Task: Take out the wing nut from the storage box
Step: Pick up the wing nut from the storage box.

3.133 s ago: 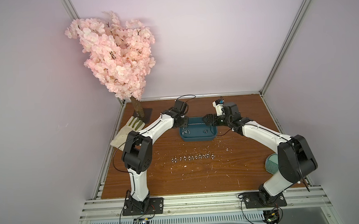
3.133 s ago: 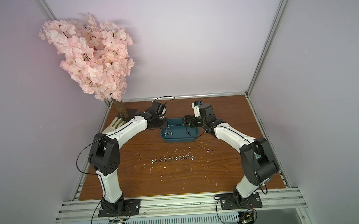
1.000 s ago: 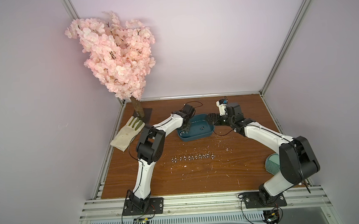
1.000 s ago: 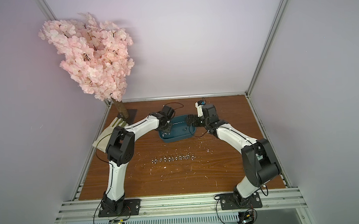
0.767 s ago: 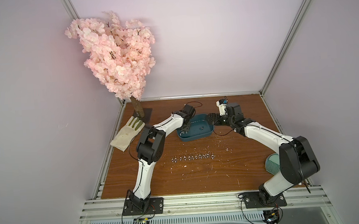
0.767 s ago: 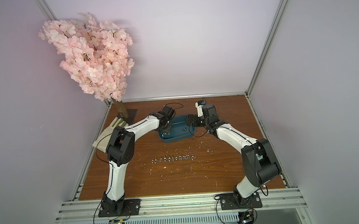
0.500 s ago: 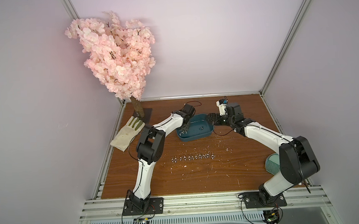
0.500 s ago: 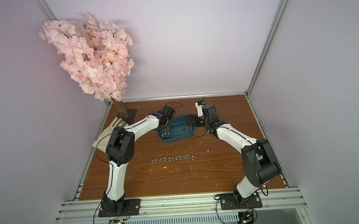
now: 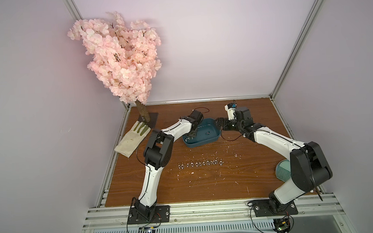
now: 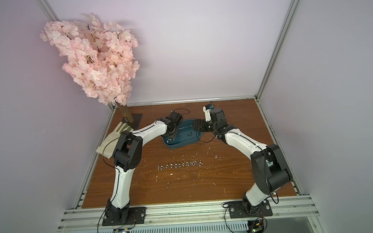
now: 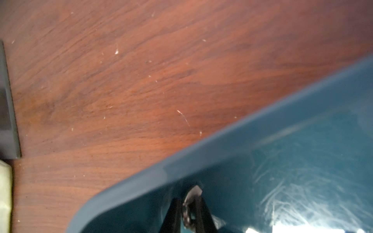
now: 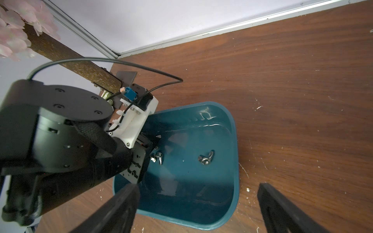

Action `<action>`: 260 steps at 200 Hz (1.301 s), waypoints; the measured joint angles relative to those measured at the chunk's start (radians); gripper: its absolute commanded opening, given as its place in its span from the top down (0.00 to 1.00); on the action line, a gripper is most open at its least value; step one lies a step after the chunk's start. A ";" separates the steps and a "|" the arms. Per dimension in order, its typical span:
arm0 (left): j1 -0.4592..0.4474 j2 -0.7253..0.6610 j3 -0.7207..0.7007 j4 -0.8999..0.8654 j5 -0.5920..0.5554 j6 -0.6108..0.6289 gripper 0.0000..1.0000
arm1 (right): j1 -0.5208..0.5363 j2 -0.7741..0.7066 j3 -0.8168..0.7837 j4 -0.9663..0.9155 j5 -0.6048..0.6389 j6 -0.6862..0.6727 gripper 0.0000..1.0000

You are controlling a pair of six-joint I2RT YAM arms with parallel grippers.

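Observation:
The dark teal storage box (image 9: pixel 201 143) (image 10: pixel 183 144) lies askew at the back middle of the table. My left gripper (image 9: pixel 192 136) (image 11: pixel 187 199) reaches into its left end and is shut on a wing nut (image 11: pixel 194 192), close to the box wall. In the right wrist view that nut (image 12: pixel 156 158) sits at the left fingertips. A second wing nut (image 12: pixel 205 159) (image 9: pixel 207 132) lies loose on the box floor. My right gripper (image 9: pixel 219 124) (image 12: pixel 196 186) is open wide at the box's right end, one finger on each side of it.
Several wing nuts (image 9: pixel 200 163) (image 10: pixel 179 165) lie in a row on the wooden table in front of the box. A work glove (image 9: pixel 131 140) and a pink blossom tree (image 9: pixel 122 58) stand at the back left. A pale mint ribbed item (image 9: pixel 283 171) sits by the right arm.
Since three seconds ago the box has swung askew and my left arm has folded inward into it. Within the last second the left jaws have narrowed onto the nut. The right arm holds still.

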 measured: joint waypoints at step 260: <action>0.000 -0.252 -0.187 0.355 0.632 -0.111 0.90 | 0.000 0.110 0.030 0.122 -0.243 0.167 0.66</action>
